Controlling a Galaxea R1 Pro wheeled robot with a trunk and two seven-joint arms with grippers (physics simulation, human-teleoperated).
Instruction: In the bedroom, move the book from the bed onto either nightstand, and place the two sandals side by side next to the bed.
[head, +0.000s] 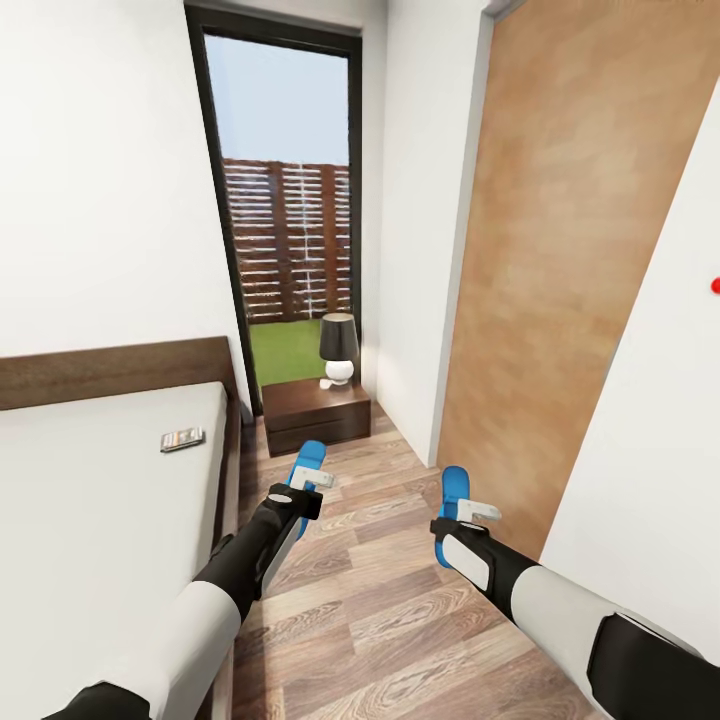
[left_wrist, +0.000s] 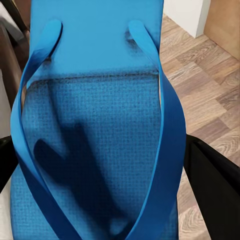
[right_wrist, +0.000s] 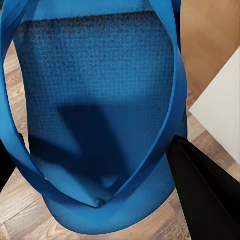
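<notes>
In the head view each gripper holds a bright blue sandal above the wood floor. My left gripper (head: 312, 478) is shut on one sandal (head: 306, 460) close to the bed's right side. My right gripper (head: 470, 512) is shut on the other sandal (head: 455, 490), farther right near the wooden door. Up close, the left wrist view has the left sandal (left_wrist: 95, 115) with its straps between dark fingers (left_wrist: 212, 175); the right sandal (right_wrist: 100, 115) sits the same way in the right wrist view. The book (head: 182, 439) lies on the bed (head: 90, 500) near the headboard. A nightstand (head: 315, 410) stands beyond the bed's corner.
A black-shaded lamp (head: 338, 350) on a white base sits on the nightstand, in front of a tall black-framed window (head: 285, 200) showing a slatted fence. A wooden door (head: 560, 300) and white walls close in the right side. Wood-plank floor (head: 390, 600) runs between bed and door.
</notes>
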